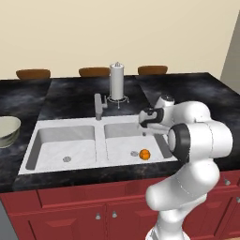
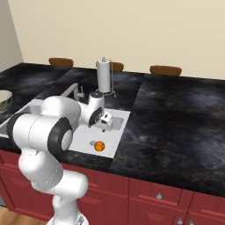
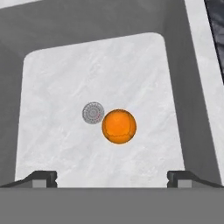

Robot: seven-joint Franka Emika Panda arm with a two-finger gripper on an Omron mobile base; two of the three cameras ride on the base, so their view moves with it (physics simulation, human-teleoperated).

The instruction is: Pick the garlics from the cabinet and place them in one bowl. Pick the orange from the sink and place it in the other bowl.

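The orange (image 3: 119, 126) is round, with no long axis, and lies on the floor of the sink's (image 1: 70, 126) right basin, touching the drain (image 3: 92, 113). The gripper (image 3: 112, 178) hangs above it, fingers spread, holding nothing. A bowl (image 1: 7, 131) sits at the counter's left edge.

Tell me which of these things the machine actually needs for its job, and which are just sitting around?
Needed for the job:
- orange, lying in the sink's right basin beside the drain
- sink
- bowl on the counter at the left
- end effector, open above the orange

Just sitting around:
- paper towel holder
- tap
- red drawer units
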